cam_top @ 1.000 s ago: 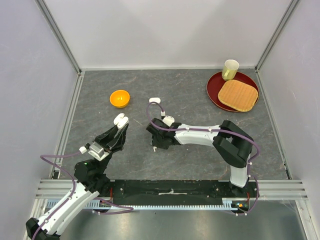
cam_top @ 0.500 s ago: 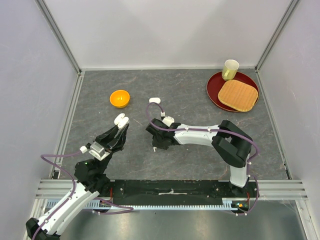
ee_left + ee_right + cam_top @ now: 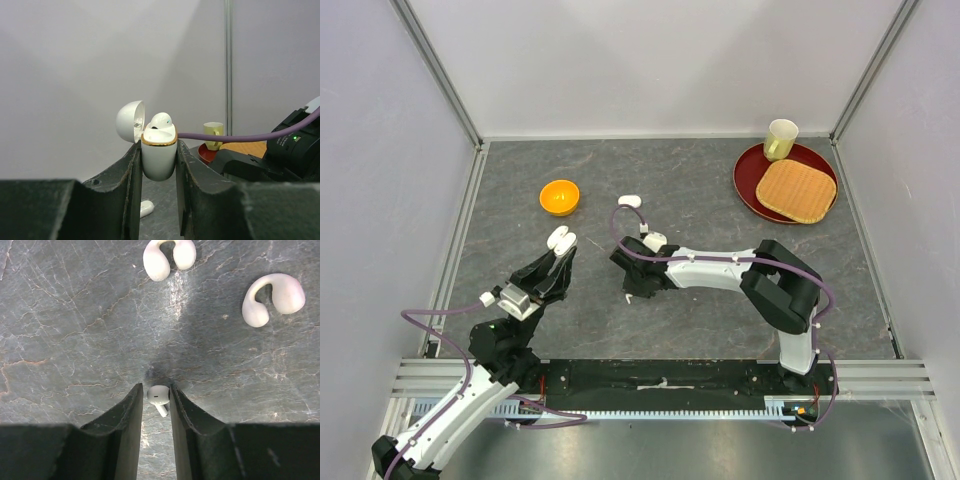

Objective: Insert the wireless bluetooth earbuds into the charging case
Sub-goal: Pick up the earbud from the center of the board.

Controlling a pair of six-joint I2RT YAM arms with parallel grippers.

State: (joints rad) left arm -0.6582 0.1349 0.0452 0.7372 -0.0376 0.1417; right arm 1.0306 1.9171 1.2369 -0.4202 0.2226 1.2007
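My left gripper (image 3: pixel 159 150) is shut on the white charging case (image 3: pixel 159 157), held upright above the table; its lid (image 3: pixel 130 121) stands open and one earbud (image 3: pixel 161 120) sits in it. From above, the case (image 3: pixel 561 239) is at the left gripper's tips. My right gripper (image 3: pixel 156 392) points down at the table with a small white earbud (image 3: pixel 158 394) between its fingers. The right finger touches it and a thin gap shows at the left finger. From above, the right gripper (image 3: pixel 633 288) is right of the case.
Two white C-shaped earbuds (image 3: pixel 169 257) (image 3: pixel 274 297) lie beyond the right gripper. A small white case (image 3: pixel 630 201) lies farther back. An orange bowl (image 3: pixel 559 196) is at the back left. A red plate (image 3: pixel 750 180) with a woven mat (image 3: pixel 796 188) and a cup (image 3: pixel 780 139) is at the back right.
The right gripper has closed further over the table. The left arm and the case have stayed still.
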